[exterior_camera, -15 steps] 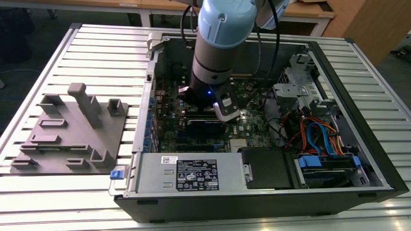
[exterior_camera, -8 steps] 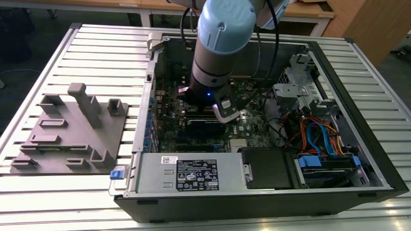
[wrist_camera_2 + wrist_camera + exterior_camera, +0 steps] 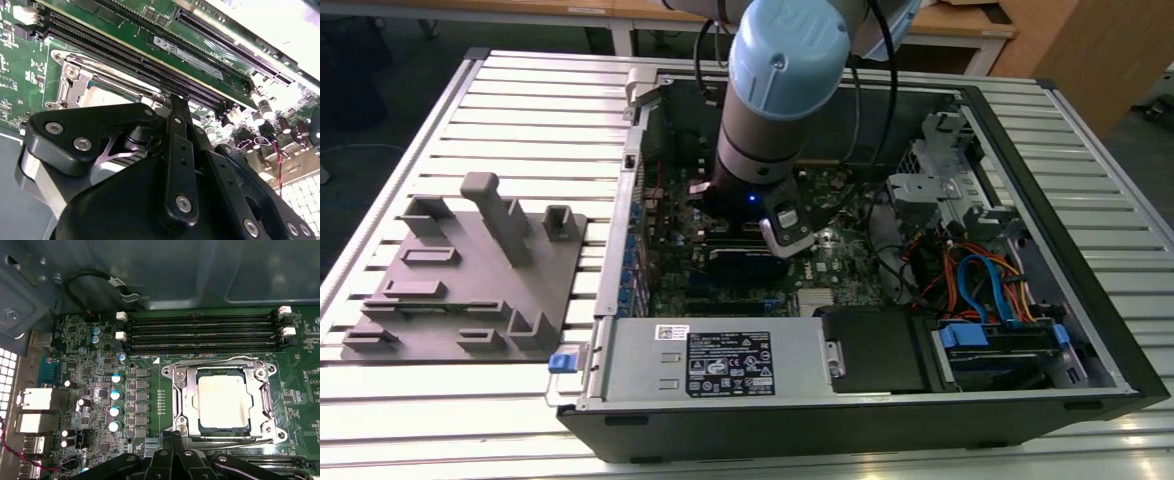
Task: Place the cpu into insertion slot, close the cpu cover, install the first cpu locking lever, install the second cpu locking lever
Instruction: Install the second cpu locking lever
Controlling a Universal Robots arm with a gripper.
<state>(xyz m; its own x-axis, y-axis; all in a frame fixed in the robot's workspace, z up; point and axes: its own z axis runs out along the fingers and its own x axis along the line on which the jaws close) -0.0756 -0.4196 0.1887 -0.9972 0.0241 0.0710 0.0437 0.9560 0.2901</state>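
On the slatted table (image 3: 507,110), the claw (image 3: 172,436) hangs clenched and empty just beside the insertion slot (image 3: 182,405), where the cpu (image 3: 223,400) sits under the cpu cover (image 3: 265,397).

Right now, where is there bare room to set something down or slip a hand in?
Free: the slatted table behind the grey fixture block, and the strip in front of it. Crowded: inside the computer case, where the arm hangs over the board and cables fill the exterior view's right. The gripper sits against the chip's socket.
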